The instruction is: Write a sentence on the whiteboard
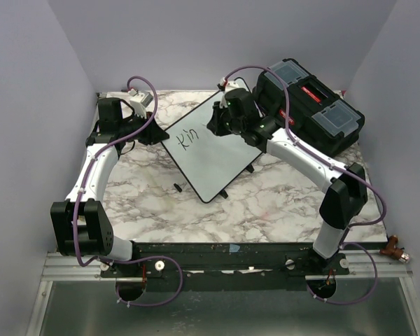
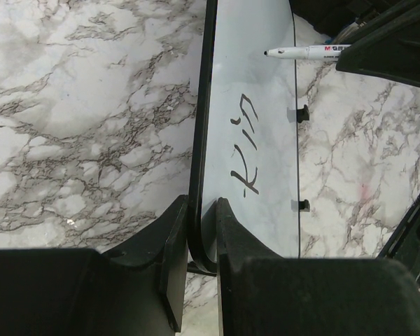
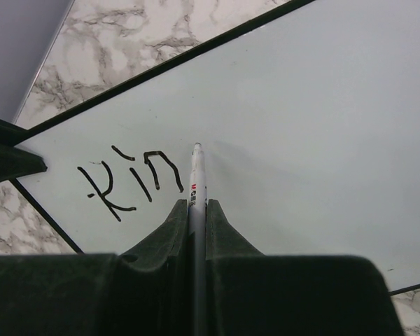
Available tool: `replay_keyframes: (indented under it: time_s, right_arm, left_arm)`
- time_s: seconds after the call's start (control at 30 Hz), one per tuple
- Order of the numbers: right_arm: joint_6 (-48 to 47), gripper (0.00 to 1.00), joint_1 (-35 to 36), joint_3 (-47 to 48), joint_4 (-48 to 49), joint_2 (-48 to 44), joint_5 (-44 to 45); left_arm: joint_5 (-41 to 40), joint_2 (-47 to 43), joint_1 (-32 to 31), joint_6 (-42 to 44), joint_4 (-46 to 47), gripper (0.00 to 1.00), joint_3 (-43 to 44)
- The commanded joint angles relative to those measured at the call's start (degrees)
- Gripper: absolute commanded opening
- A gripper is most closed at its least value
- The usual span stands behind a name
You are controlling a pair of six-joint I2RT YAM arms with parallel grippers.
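Note:
The whiteboard (image 1: 217, 150) lies tilted on the marble table, its black frame visible. Black lettering (image 1: 190, 134) reads "kin" near its left corner; it also shows in the left wrist view (image 2: 243, 150) and the right wrist view (image 3: 129, 178). My left gripper (image 2: 203, 231) is shut on the whiteboard's (image 2: 255, 84) framed corner. My right gripper (image 3: 197, 206) is shut on a white marker (image 3: 195, 178), tip on or just over the whiteboard (image 3: 315, 126) right of the "n". The marker also shows in the left wrist view (image 2: 304, 51).
A black plastic toolbox (image 1: 309, 105) with clear lid compartments stands at the back right, close behind the right arm. A small black cap-like piece (image 1: 177, 187) lies on the table by the board's near-left edge. Grey walls enclose the table.

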Motion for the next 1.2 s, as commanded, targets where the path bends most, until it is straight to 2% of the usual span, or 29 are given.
replay_keyframes:
  time_s: [0.0, 0.53, 0.83, 1.17]
  right_arm:
    - [0.2, 0.01, -0.2, 3.4, -0.6, 1.8, -1.5]
    - [1.0, 0.01, -0.1, 4.5, -1.5, 5.4, -3.3]
    - [2.3, 0.01, -0.2, 1.1, -0.5, 3.9, -8.3]
    - [2.5, 0.01, -0.1, -3.6, 0.0, 1.6, -7.7]
  left_arm:
    - [0.0, -1.4, 0.2, 4.4, 3.2, 0.0, -0.2]
    - [0.2, -1.5, 0.2, 4.3, 3.7, 0.0, -0.4]
    - [0.4, -1.5, 0.2, 4.2, 3.7, 0.0, -0.2]
    - [0.5, -1.6, 0.2, 4.1, 3.9, 0.0, -0.2]
